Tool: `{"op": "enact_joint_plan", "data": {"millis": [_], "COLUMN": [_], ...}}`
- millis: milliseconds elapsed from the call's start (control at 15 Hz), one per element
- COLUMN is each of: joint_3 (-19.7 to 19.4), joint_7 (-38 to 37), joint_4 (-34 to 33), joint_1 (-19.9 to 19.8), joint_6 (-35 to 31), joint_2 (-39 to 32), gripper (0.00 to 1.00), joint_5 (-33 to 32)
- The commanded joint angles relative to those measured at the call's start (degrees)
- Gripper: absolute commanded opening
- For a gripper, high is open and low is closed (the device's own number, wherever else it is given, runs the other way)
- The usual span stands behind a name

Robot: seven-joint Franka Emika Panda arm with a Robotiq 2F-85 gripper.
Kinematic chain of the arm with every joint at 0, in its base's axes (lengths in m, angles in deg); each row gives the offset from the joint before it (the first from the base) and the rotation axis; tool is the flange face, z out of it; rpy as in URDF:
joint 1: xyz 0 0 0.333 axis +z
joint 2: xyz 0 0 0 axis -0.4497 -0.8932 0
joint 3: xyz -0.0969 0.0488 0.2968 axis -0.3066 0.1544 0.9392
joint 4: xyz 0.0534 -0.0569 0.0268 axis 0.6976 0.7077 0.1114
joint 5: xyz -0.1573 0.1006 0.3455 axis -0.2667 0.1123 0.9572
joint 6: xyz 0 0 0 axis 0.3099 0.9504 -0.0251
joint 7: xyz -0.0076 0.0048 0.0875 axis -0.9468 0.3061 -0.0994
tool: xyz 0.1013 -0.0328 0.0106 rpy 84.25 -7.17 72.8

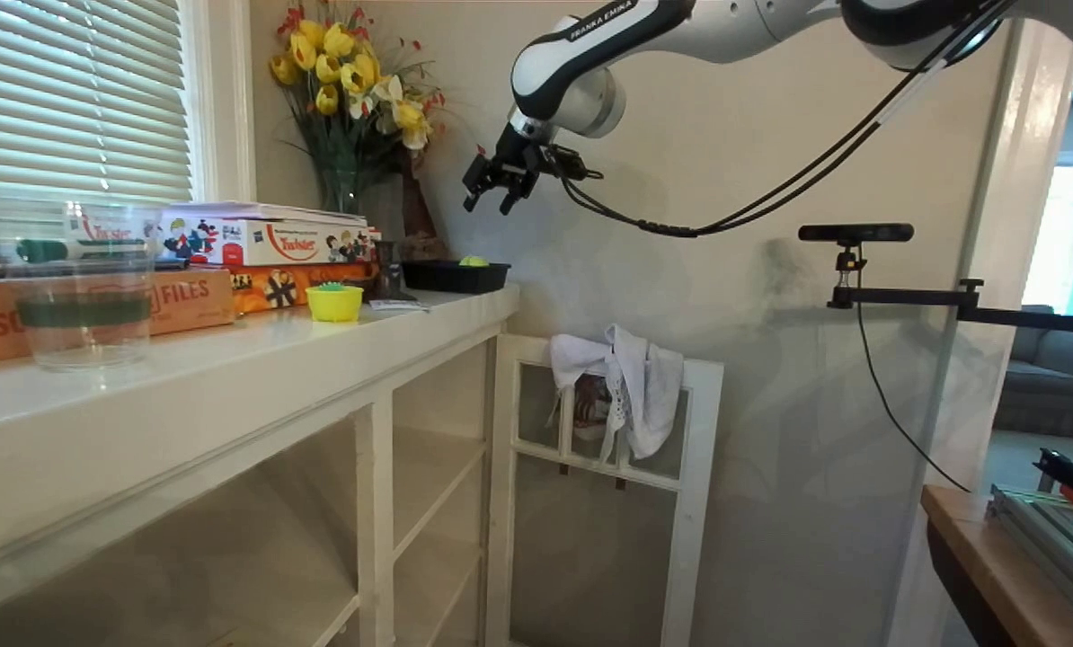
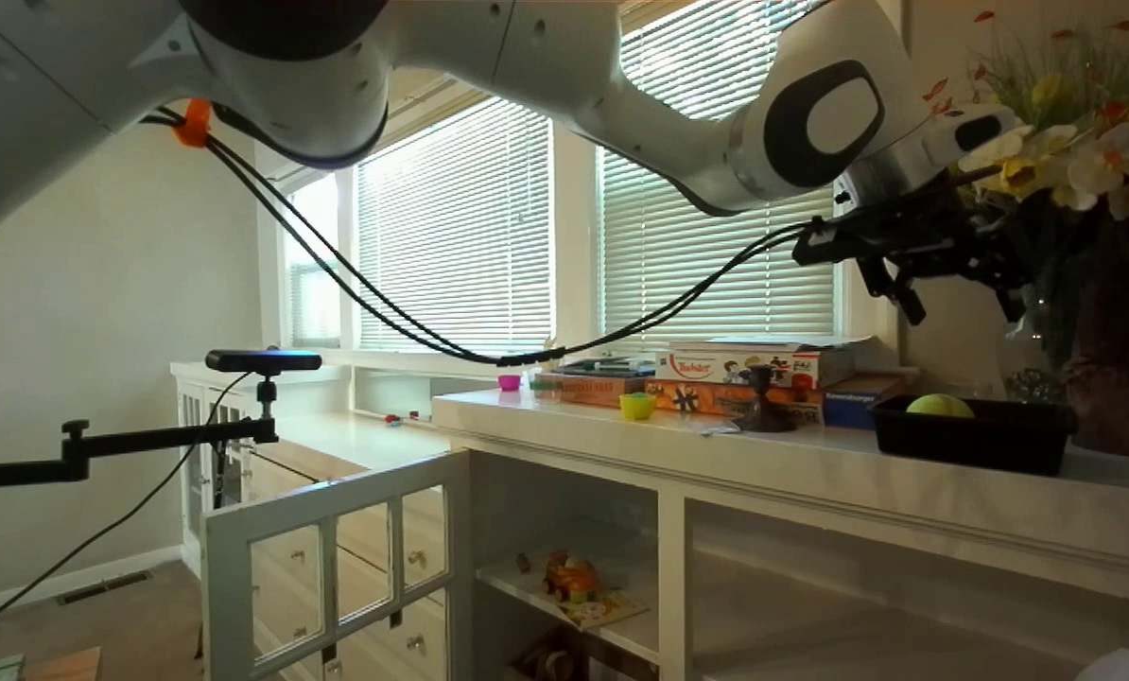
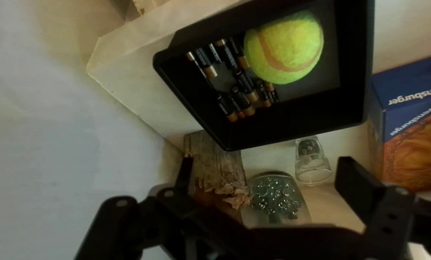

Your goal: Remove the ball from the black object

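The yellow-green ball (image 3: pixel 284 47) lies inside the black tray (image 3: pixel 295 126), near one end, beside several batteries (image 3: pixel 244 85). The tray stands on the white cabinet top. In both exterior views the ball (image 1: pixel 474 261) (image 2: pixel 941 407) shows above the rim of the tray (image 1: pixel 454 277) (image 2: pixel 971 443). My gripper (image 1: pixel 489 207) is in the air above the tray. Its fingers are apart with nothing between them, as in an exterior view (image 2: pixel 963 307). In the wrist view the open gripper (image 3: pixel 268 164) has the tray and ball beyond its fingertips.
A glass vase (image 3: pixel 275 198) with flowers, a rough wood piece (image 3: pixel 215 162) and a small glass (image 3: pixel 312 162) stand close to the tray. A Ravensburger box (image 3: pixel 410 104), a dark candle holder (image 2: pixel 763 402), a yellow cup (image 2: pixel 637 407) and game boxes (image 2: pixel 744 367) share the cabinet top.
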Motion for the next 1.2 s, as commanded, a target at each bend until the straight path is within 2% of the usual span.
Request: {"op": "enact_joint_plan", "data": {"millis": [0, 267, 733, 1133], "joint_3": [1.8, 2.3, 5.7, 5.7], "joint_7": [-1.3, -1.0, 2.2, 4.4], "joint_4": [-9.8, -14.1, -20.4, -22.1], "joint_1": [-1.6, -2.3, -4.3, -3.8], "joint_6": [5.5, 9.0, 12.2, 12.4], "joint_2": [-6.4, -10.2, -15.9, -17.9], "gripper": [1.00, 1.00, 1.00, 1.00], "joint_5": [-2.4, -2.4, -1.3, 0.1]}}
